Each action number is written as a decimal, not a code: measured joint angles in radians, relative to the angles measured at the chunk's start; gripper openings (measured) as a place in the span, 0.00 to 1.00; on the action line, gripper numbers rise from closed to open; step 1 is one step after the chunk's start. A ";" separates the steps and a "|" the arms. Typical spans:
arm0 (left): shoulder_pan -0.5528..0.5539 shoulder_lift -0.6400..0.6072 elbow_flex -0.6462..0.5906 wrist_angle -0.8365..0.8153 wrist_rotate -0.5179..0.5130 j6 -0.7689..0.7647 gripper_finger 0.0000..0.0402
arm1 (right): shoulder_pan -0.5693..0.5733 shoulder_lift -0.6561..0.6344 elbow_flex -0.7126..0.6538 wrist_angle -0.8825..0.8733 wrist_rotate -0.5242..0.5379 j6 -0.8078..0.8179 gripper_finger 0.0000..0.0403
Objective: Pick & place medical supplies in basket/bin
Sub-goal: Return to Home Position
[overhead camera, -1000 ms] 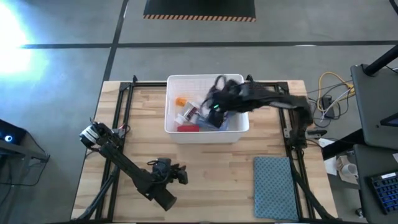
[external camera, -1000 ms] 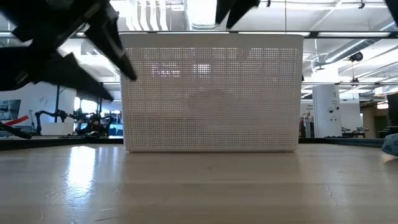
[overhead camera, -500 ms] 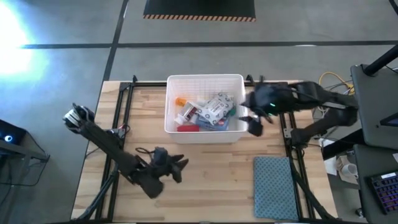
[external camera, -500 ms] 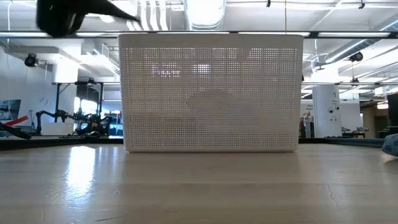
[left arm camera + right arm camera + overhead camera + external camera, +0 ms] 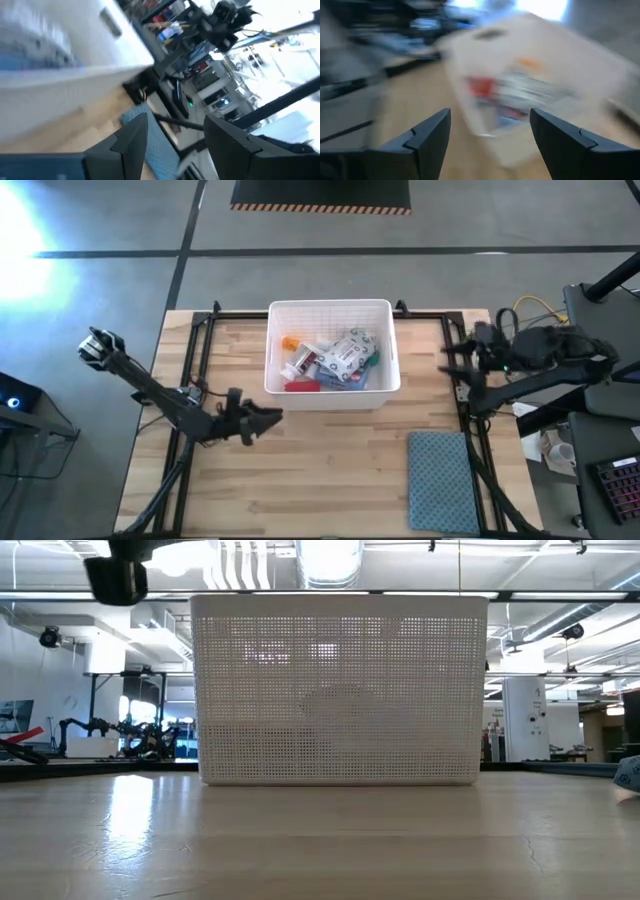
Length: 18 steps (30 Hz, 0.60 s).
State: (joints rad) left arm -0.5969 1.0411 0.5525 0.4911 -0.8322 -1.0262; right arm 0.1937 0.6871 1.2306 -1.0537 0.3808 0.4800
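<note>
White perforated bin [image 5: 329, 304] sits on the counter [image 5: 340, 465], centred toward its far edge. All visible supplies lie inside the bin. The orange vial [image 5: 290, 342] is in the far-left part, with a white pill bottle [image 5: 299, 364] just beside it. A red item [image 5: 302, 386] lies against the near wall. The grey patterned pack [image 5: 346, 351] lies on top in the middle, with a green item [image 5: 372, 361] touching its right side; too small to identify. In the low view the bin's front wall [image 5: 340, 690] blocks the contents. The left end effector [image 5: 270, 418] hovers over bare counter off the bin's near-left corner, well clear of the rim. In the left wrist view its fingers [image 5: 131, 142] stand apart, released, nothing between them. The right end effector [image 5: 450, 357] is to the right of the bin, near the counter's right edge, apart from the bin wall. The right wrist view, blurred, shows its fingers [image 5: 427, 137] spread, released and empty, with the bin [image 5: 530, 60] ahead of them. A teal-grey cloth mat [image 5: 440, 480] lies flat off the bin's near-right corner, not touching it.
</note>
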 joint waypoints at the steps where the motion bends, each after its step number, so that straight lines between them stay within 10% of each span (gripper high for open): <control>1: 0.002 -0.018 -0.003 0.006 -0.004 0.060 0.44 | 0.001 -0.034 -0.033 0.063 -0.084 -0.044 0.65; 5: 0.011 -0.087 0.002 0.006 0.006 0.294 0.44 | 0.001 -0.137 -0.185 0.295 -0.371 -0.129 0.66; 13: 0.092 -0.214 0.026 0.006 0.137 0.694 0.44 | 0.000 -0.270 -0.507 0.597 -0.379 -0.075 0.66; 18: 0.298 -0.340 -0.061 -0.001 0.470 0.725 0.44 | -0.009 -0.305 -0.633 0.796 -0.364 -0.095 0.64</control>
State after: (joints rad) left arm -0.2991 0.7016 0.4917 0.4899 -0.3623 -0.3012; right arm 0.1852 0.3824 0.5977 -0.2577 0.0171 0.3853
